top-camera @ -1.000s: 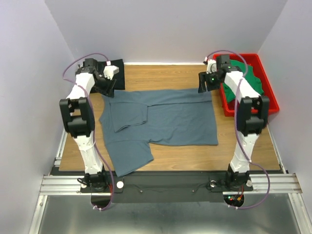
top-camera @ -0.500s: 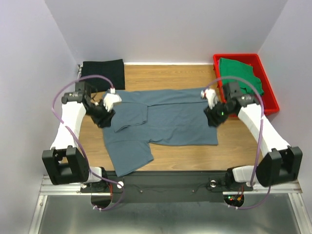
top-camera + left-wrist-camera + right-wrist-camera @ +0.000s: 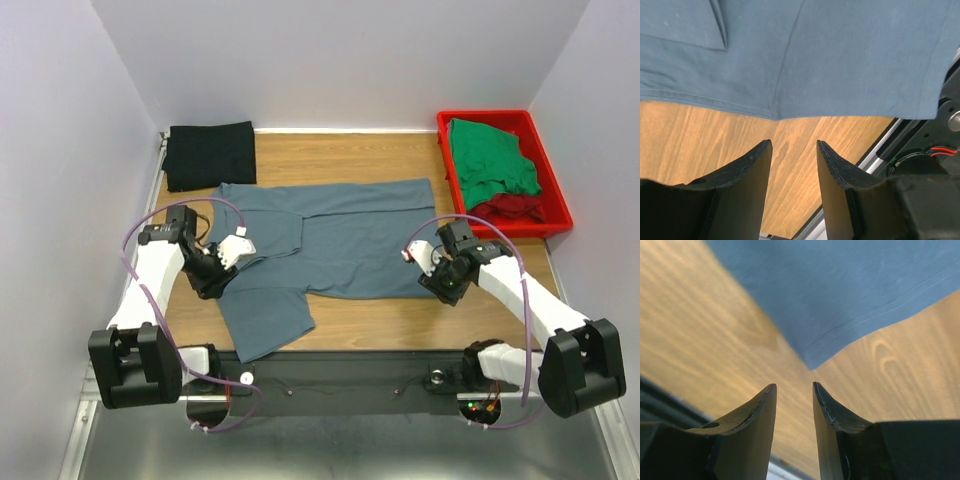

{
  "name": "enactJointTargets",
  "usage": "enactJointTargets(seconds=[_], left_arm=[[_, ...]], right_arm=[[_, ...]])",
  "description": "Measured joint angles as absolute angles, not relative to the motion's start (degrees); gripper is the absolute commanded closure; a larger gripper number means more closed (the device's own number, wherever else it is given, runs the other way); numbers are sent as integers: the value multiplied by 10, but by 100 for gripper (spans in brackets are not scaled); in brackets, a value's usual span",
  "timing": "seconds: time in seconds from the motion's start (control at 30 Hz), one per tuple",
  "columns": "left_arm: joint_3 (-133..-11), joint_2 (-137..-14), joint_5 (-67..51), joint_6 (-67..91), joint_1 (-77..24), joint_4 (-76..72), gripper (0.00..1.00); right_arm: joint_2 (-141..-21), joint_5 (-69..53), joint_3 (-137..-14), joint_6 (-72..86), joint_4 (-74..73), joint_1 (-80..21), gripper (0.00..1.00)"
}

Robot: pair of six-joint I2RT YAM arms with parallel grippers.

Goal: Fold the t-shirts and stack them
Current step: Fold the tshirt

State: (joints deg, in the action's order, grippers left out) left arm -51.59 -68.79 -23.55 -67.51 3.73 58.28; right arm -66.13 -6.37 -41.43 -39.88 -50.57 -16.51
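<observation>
Here the slate blue-grey t-shirt [image 3: 340, 240] lies spread flat across the middle of the wooden counter [image 3: 380, 160], with one sleeve folded in over its body and the other sleeve reaching toward the near edge. The left hand [image 3: 794, 146] sits low at the shirt's left side, close to that near sleeve. Its fingers [image 3: 747, 175] stand apart with only bare wood between them and the cloth's hem just ahead, so it grips nothing. The right hand [image 3: 794, 386] is at the shirt's near right corner. It is likewise parted and empty, the tip of the hemmed corner lying just beyond its fingertips. A black t-shirt [image 3: 210, 153] rests folded at the far left corner of the counter. At the far right a red tray [image 3: 515, 229] holds a crumpled green t-shirt [image 3: 492, 160], with a dark red t-shirt [image 3: 515, 207] showing beneath its near side
</observation>
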Motion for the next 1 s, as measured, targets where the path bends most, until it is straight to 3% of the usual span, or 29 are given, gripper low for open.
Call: enactJointTargets(seconds=[0.4,0.5,0.67,1.0], left_arm=[[-453,-680,-200,-674,-4,530,47],[-423,-667,-194,-670,-41,517,49],[-407,-667,-173,-658,-76,487,50],[-390,-709,-104,-665,-134,433,53]], right_arm=[[-698,-42,-357,-398,-410,-185,65],[-708,-35,-350,-398,-395,-190,75],[-717,-18,-354,-394,-382,-192,99],[-720,-13,-359,-389,-383,-192,100]])
